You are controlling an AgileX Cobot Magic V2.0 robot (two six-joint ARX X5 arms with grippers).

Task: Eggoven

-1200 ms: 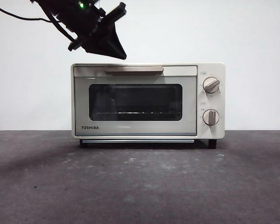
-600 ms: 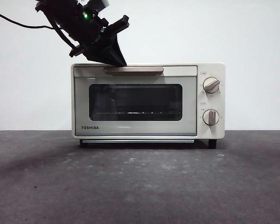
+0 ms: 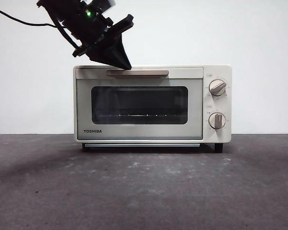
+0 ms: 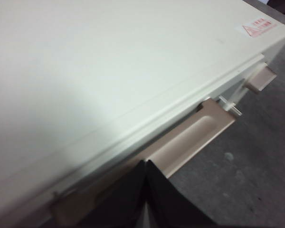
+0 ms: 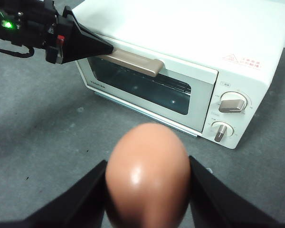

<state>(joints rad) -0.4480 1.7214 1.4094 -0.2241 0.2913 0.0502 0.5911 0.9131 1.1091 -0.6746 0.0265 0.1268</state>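
The cream TOSHIBA toaster oven (image 3: 84, 108) stands on the table with its dark glass door closed. My left gripper (image 3: 127, 67) is shut, its tip at the left end of the beige handle (image 3: 144, 72). The left wrist view shows the shut jaws (image 4: 146, 166) against the handle (image 4: 190, 137), at the oven's top front edge. My right gripper (image 5: 147, 166) is shut on the orange-brown egg (image 5: 147, 180) and holds it above the table, in front of the oven (image 5: 190, 42). The right wrist view also shows the left gripper (image 5: 107, 47) at the handle.
Two knobs (image 3: 217, 87) (image 3: 216, 120) sit on the oven's right panel. A dark grey tabletop (image 3: 144, 191) lies in front of the oven, and a white wall stands behind. The left arm's cable (image 3: 14, 17) hangs at the upper left.
My left gripper has come down, from above the oven to the left end of the handle. The oven door stays closed.
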